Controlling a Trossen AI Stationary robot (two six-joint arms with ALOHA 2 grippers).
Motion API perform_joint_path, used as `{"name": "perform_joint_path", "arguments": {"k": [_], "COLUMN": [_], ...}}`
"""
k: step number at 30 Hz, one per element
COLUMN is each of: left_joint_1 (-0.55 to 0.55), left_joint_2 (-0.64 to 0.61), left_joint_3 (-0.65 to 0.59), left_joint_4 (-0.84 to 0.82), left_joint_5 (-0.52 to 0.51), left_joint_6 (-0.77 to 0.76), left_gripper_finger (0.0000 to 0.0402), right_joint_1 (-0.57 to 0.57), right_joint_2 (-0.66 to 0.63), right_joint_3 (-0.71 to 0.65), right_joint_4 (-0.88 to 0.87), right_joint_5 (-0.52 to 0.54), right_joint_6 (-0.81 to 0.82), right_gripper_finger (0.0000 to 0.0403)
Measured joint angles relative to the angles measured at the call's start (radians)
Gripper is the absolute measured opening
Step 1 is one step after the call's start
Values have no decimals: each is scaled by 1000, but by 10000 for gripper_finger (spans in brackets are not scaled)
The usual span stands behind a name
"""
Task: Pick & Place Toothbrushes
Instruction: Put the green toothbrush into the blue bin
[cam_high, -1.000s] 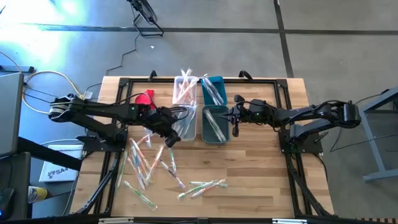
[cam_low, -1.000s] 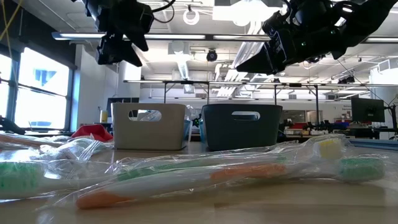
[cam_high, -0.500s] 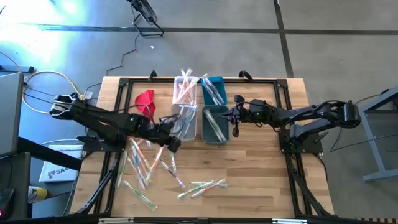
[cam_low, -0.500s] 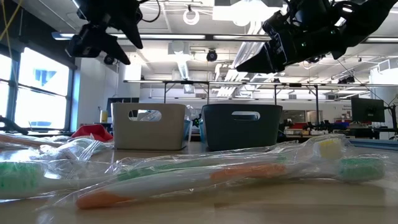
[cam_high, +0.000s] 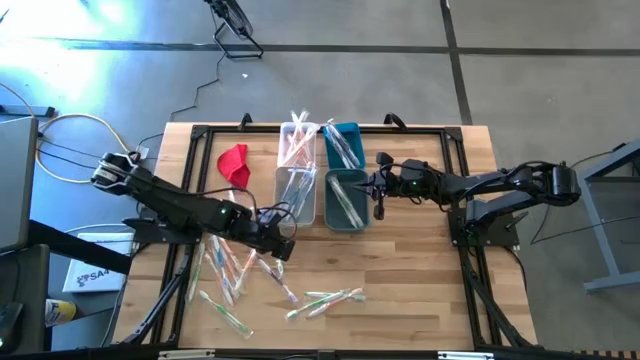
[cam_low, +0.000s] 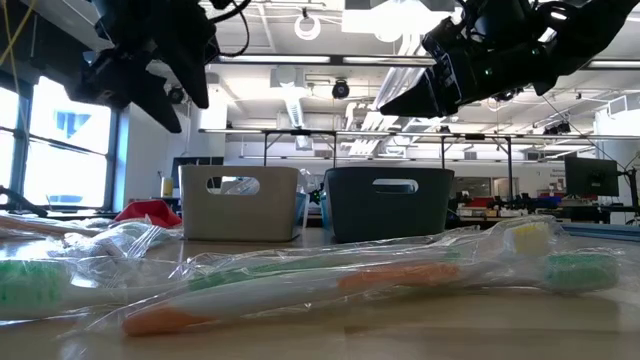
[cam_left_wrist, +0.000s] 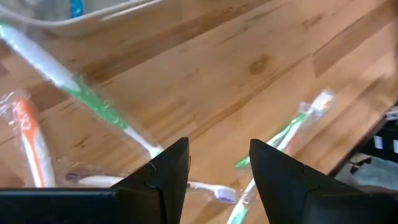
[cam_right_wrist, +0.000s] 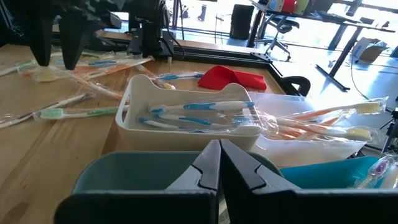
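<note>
The left gripper (cam_high: 283, 247) hangs over the loose toothbrushes (cam_high: 240, 268) on the table's (cam_high: 420, 280) front left, fingers (cam_left_wrist: 166, 171) spread with nothing between them. In the left wrist view a green-handled brush (cam_left_wrist: 93, 102) lies slantwise beneath it, bristle end seemingly away from the white bin, though the wrapper blurs it. Seen from above, most of the pile runs roughly from 11 to 5 o'clock; a few at the near edge lie closer to 8 to 2. The right gripper (cam_high: 379, 205) hovers, pinched closed and empty, over the front teal bin (cam_high: 347, 199), at 3 o'clock from the white bin (cam_high: 297, 193).
</note>
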Motion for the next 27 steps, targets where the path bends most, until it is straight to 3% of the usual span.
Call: {"name": "perform_joint_path", "arguments": {"k": [27], "left_joint_1": [2], "left_joint_2": [215], "left_joint_3": [-1], "left_joint_4": [-32], "left_joint_5": [73], "left_joint_6": [-149], "left_gripper_finger": [165], "right_joint_1": [0], "right_joint_2": [0], "right_joint_3": [0], "right_joint_4": [-64], "right_joint_5": [0], "right_joint_6": [2], "right_gripper_finger": [2]}}
